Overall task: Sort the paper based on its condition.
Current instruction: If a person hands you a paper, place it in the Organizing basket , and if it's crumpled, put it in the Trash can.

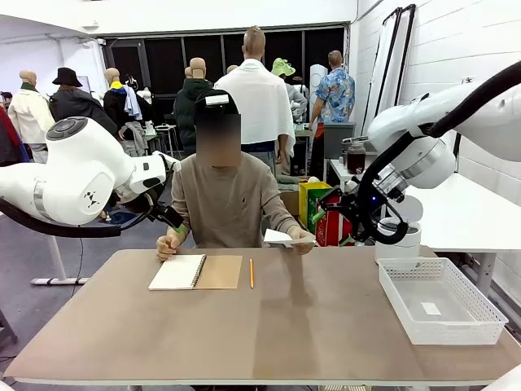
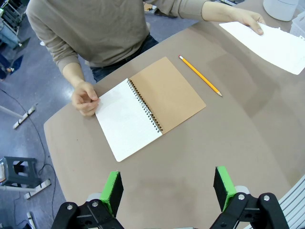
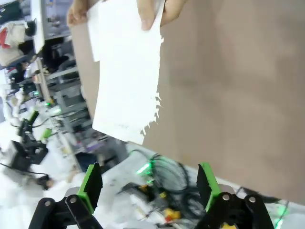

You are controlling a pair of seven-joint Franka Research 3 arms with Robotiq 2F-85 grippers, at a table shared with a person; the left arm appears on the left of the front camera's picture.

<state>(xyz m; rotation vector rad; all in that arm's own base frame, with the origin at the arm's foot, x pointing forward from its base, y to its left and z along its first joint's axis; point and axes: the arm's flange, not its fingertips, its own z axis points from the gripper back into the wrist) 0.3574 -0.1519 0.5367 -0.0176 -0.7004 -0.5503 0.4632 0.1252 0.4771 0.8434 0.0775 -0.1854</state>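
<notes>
**A ragged-edged sheet was held out towards the waiting right gripper.**

At the table's nine o'clock the left gripper (image 2: pixel 168 187) hung with its fingers apart and empty, seemingly parked clear of the work. The notebook (image 1: pixel 195 271) lay open at ten o'clock with the pencil (image 1: pixel 251 273) just beside it, both probably set aside. At one o'clock the person's hand (image 1: pixel 299 240) held the paper (image 3: pixel 126 81) off the table, torn edge showing, apparently as an offer. The right gripper (image 3: pixel 150 183) faced it with jaws wide and nothing between them. The white tray (image 1: pixel 480 314) sat at three o'clock, likely a sorting bin.
</notes>
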